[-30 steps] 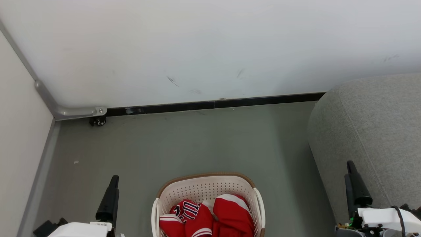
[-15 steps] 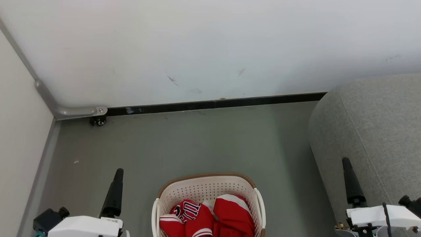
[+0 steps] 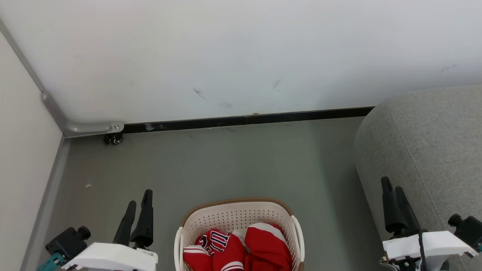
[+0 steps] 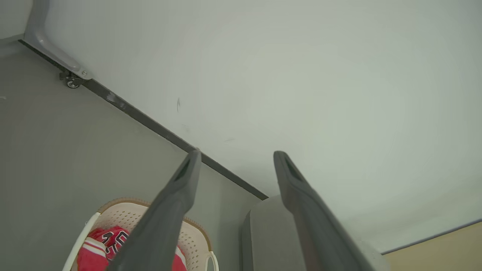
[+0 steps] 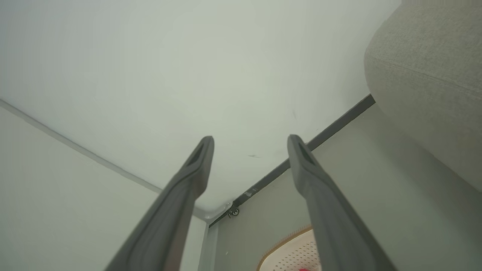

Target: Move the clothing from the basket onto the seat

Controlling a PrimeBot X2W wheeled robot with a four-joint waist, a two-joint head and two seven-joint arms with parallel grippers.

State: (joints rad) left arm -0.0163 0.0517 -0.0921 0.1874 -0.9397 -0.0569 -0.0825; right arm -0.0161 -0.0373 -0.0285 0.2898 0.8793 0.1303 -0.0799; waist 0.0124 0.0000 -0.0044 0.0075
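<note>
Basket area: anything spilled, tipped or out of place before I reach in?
Nothing stands out. The basket sits upright on the floor with the clothing bunched inside, none over the visible rim. There are faint dark scuffs on the wall and a small white scrap on the floor to the left.

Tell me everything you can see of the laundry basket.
The basket is cream-white plastic with perforated walls, a brown rim along its far edge and a white handle loop on each side. It stands upright on the grey-green floor, cut off by the head view's bottom edge, to the left of the grey seat and apart from it. Red clothing with white trim lies bunched inside. The left gripper and right gripper flank it without touching it.
</note>
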